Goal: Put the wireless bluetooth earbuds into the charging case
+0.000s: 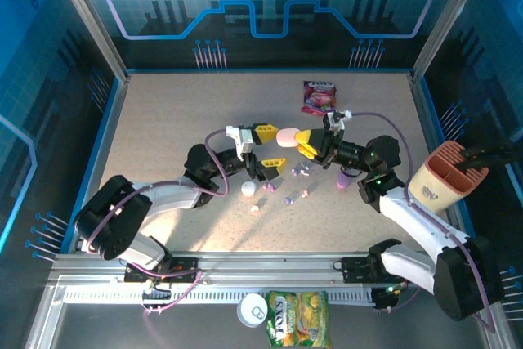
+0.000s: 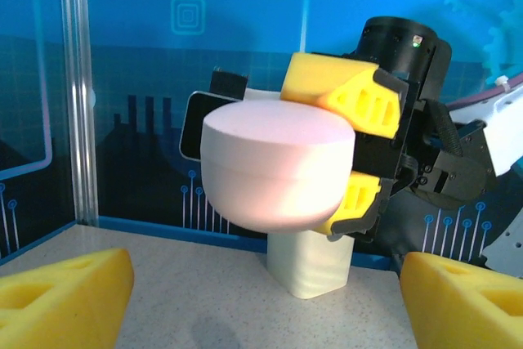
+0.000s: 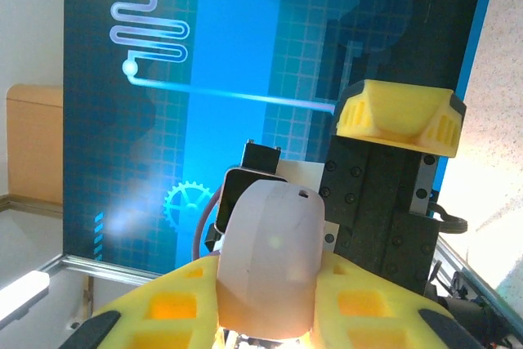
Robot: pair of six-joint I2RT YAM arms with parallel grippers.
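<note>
Aloft, smooth rounded pink case (image 2: 278, 169), right tool (image 1: 296, 143)

My right hand (image 1: 301, 144) holds the case (image 1: 288, 136) above the desk (image 1: 180, 112); my left hand (image 1: 270, 148) is just left of it, fingers spread. The earbuds (image 1: 290, 199) lie on the desk before them, a packet (image 1: 319, 96) behind.

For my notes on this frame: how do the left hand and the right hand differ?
The right hand is shut on the pink case, while the left hand stands open. The right hand's fingers press the case, while the left hand's fingers are spread wide and appear clear of it. Both hands have yellow fingers and face each other.
</note>
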